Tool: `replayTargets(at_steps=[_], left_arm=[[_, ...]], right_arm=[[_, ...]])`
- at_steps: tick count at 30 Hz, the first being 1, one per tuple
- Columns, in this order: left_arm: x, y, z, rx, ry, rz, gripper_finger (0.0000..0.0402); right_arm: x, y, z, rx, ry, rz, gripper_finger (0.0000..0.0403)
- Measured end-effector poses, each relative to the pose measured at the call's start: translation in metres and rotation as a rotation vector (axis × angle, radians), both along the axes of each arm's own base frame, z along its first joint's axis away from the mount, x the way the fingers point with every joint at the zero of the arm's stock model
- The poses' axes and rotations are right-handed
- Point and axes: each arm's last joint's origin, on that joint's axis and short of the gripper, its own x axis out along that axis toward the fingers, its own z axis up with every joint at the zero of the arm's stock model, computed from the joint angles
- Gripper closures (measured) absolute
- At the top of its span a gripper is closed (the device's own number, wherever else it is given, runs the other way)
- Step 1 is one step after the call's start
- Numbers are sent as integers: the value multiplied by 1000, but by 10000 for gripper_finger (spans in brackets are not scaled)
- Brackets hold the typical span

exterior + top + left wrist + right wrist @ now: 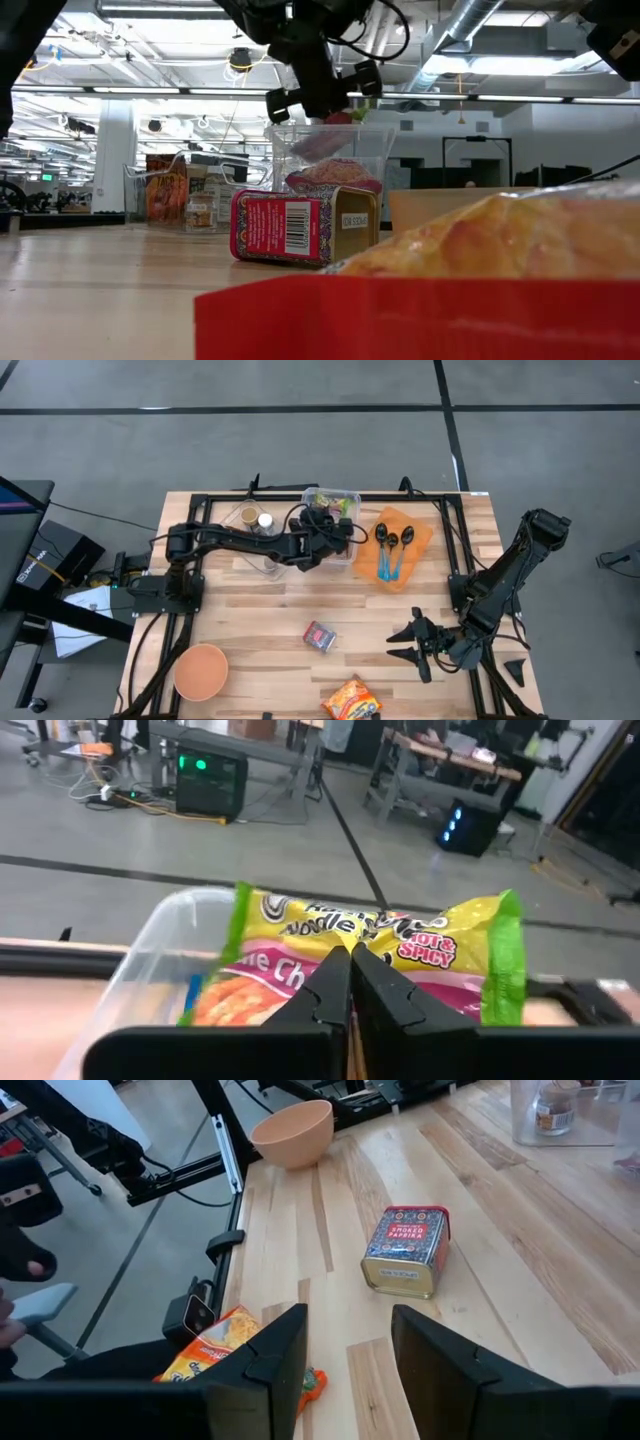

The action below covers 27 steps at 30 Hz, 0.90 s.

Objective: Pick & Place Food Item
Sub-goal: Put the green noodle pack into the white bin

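Hovering over the clear bin [333, 510] at the desk [260, 610] rear, the closed left pincer [350, 982] holds the noodle packet [420, 955] crosswise in its fingertips, while the half-open, empty right pincer [412, 641] is kept well apart

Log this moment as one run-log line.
left gripper: shut, above clear bin with noodle packet | right gripper: open, idle near paprika tin | step: pick done
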Motion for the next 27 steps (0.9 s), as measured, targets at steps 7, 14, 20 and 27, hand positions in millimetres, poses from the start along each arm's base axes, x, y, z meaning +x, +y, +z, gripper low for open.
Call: replayTargets(at_steps=[7,14,20,27], left_arm=[[-1,12,0,-13,-7,8,401],[-1,12,0,-20,-6,-2,401],[-1,17,-1,-37,-8,-17,397],[-3,29,-1,-61,-13,-25,343]], right_arm=[[0,0,0,-8,-1,3,259],[0,0,0,-10,-1,4,259],[0,0,0,-8,-2,4,259],[0,0,0,-7,-3,4,259]])
